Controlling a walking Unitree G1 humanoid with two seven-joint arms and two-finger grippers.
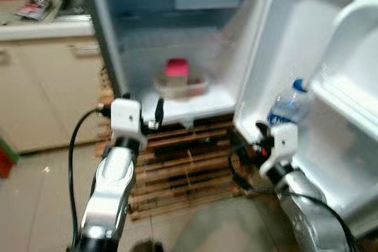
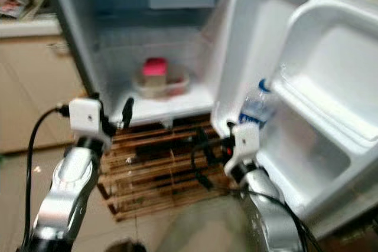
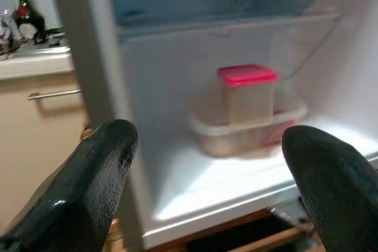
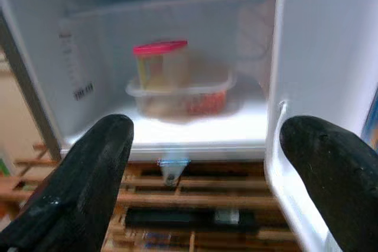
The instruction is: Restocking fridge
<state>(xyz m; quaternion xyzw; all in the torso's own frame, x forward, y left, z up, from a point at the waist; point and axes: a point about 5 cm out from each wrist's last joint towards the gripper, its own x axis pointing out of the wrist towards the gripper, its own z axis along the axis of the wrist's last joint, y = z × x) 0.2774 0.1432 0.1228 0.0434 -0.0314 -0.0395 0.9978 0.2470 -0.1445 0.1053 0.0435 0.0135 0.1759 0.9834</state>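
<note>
The fridge stands open before me, its bottom shelf (image 1: 201, 109) lit. On that shelf a clear container with a pink lid (image 1: 176, 69) stands with a shallow clear tub (image 1: 192, 88). A water bottle with a blue cap (image 1: 289, 107) stands upright in the door's lower rack (image 1: 331, 146). My left gripper (image 1: 143, 109) is raised in front of the shelf edge, open and empty; the left wrist view looks between its fingers (image 3: 88, 187) at the pink-lidded container (image 3: 248, 95). My right gripper (image 1: 249, 140) hovers low by the door's inner edge, close to the bottle, also open and empty.
A slatted wooden pallet (image 1: 183, 166) lies under the fridge, just below both grippers. A beige cabinet with a cluttered counter (image 1: 47, 87) stands to the left, a dark bottle (image 3: 25, 13) on it. Tiled floor (image 1: 35, 205) spreads at the lower left. The open door (image 1: 331, 45) walls off the right.
</note>
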